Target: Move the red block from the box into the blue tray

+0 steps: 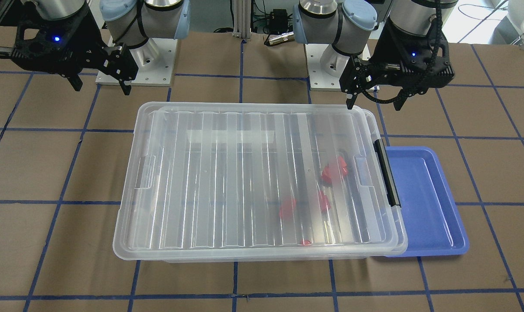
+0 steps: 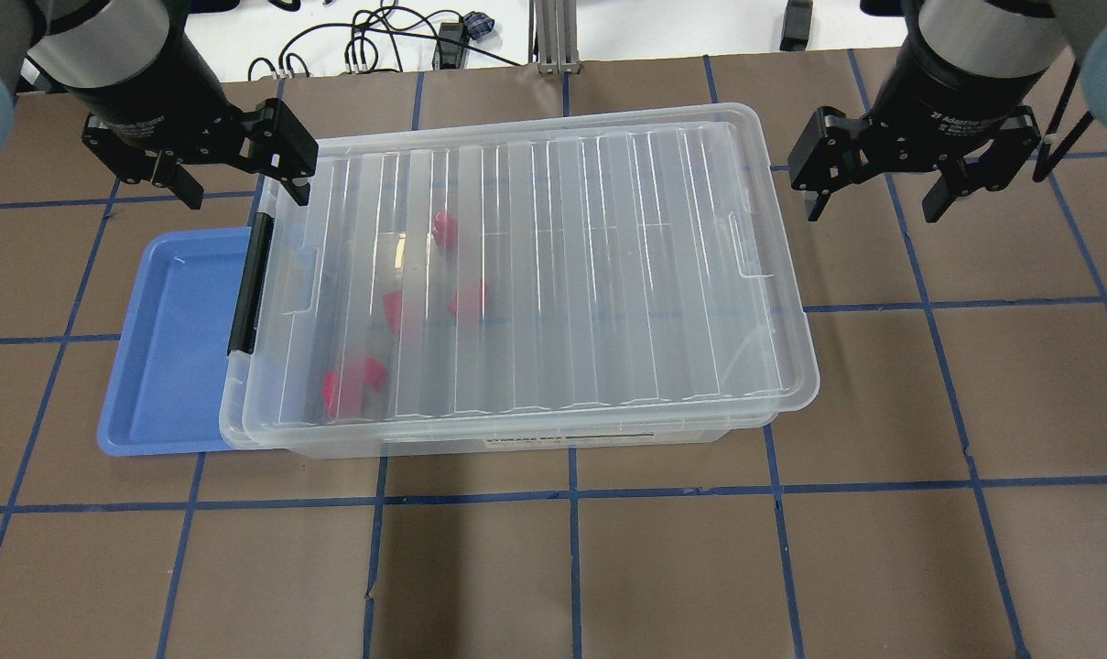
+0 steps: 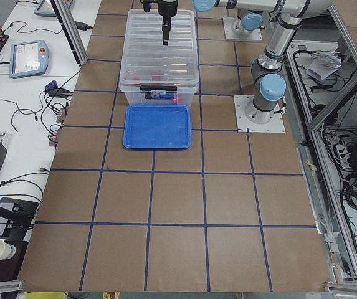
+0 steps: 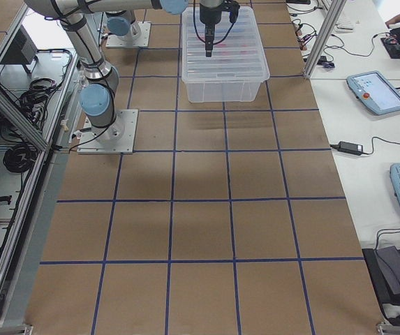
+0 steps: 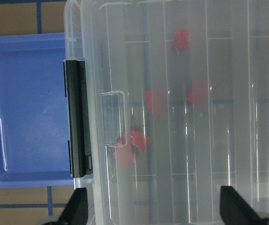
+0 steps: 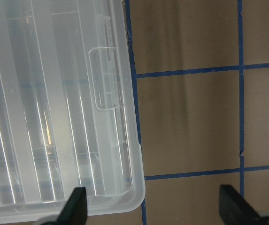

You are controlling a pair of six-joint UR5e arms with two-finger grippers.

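Two tools hang over the desk (image 1: 36,173) in the front view, pointing down, fingers spread and empty: the left tool (image 1: 374,108) by the latch (image 1: 387,173) corner of the closed box (image 1: 179,173), the right tool (image 1: 102,91) off its other end. Overhead, the red block (image 2: 443,231) lies under the lid (image 2: 562,275) among other red pieces (image 2: 469,300), near the left tool. The blue tray (image 2: 168,348) sits just beside the latch, and the right wrist view shows the box's other end.
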